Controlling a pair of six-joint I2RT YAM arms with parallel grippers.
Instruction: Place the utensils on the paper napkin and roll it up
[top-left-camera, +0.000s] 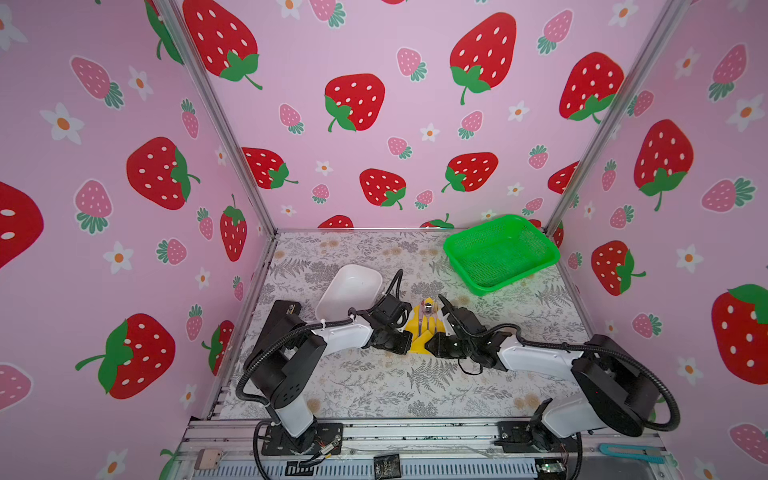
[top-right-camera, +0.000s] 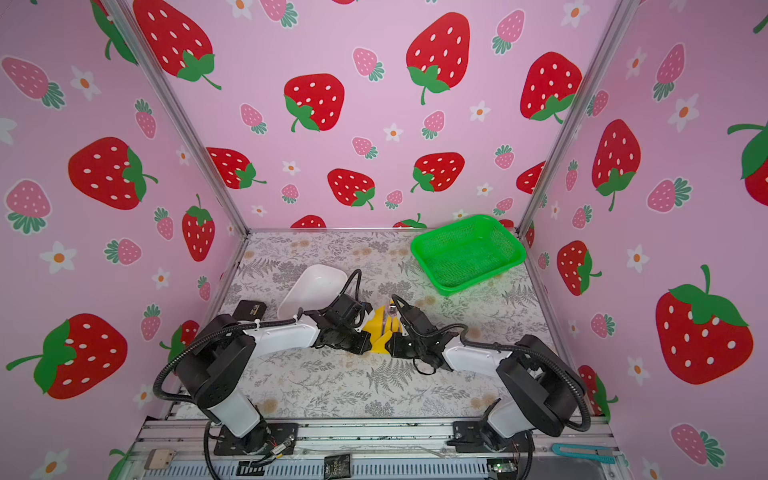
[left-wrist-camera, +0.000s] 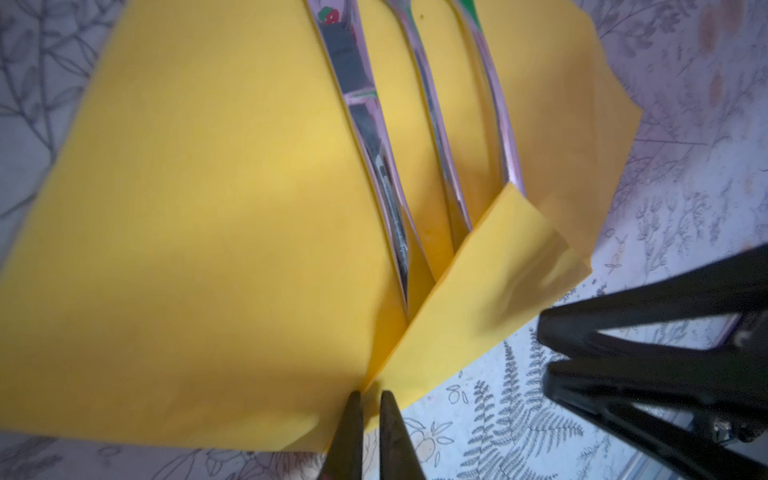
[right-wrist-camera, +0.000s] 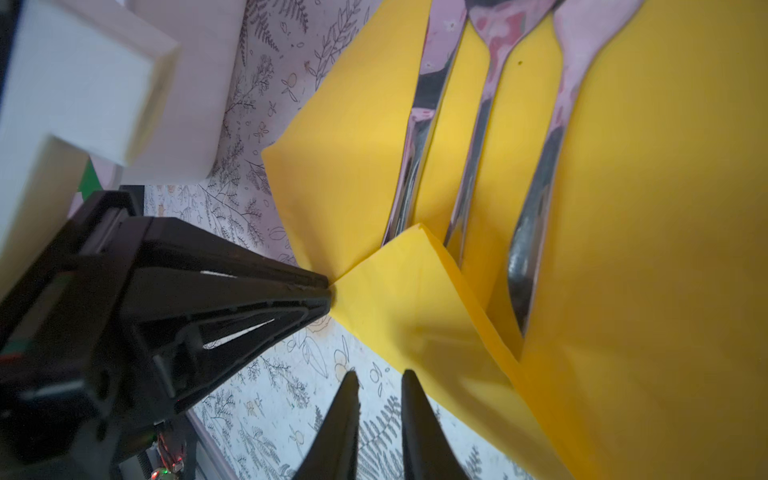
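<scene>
You have the first part done: the utensils (left-wrist-camera: 365, 124), three slim shiny pieces, lie side by side on the paper napkin (left-wrist-camera: 187, 208); the napkin lies on the table (top-left-camera: 374, 386) between the two arms, near the white dish (top-left-camera: 349, 291) and well apart from the green basket (top-left-camera: 498, 253).

The step in hand is, I judge, the start of the rolling; the flap (left-wrist-camera: 498, 270) at the near corner is turned up over the ends of two handles, and the third end is uncovered. Your left gripper (left-wrist-camera: 370, 399) has its jaws almost together at the crease where this flap begins, and it seems to pinch the paper edge there. Your right gripper (right-wrist-camera: 380, 382) stands just beside the flap with a small gap between its fingers; only the table shows in this gap, so it holds nothing.

The next move asks that you carry the paper over the handles without pushing the pieces apart; the sheet is thin and can tear or slip from the pinch; the right gripper should take an edge of its own, so both sides turn together.
</scene>
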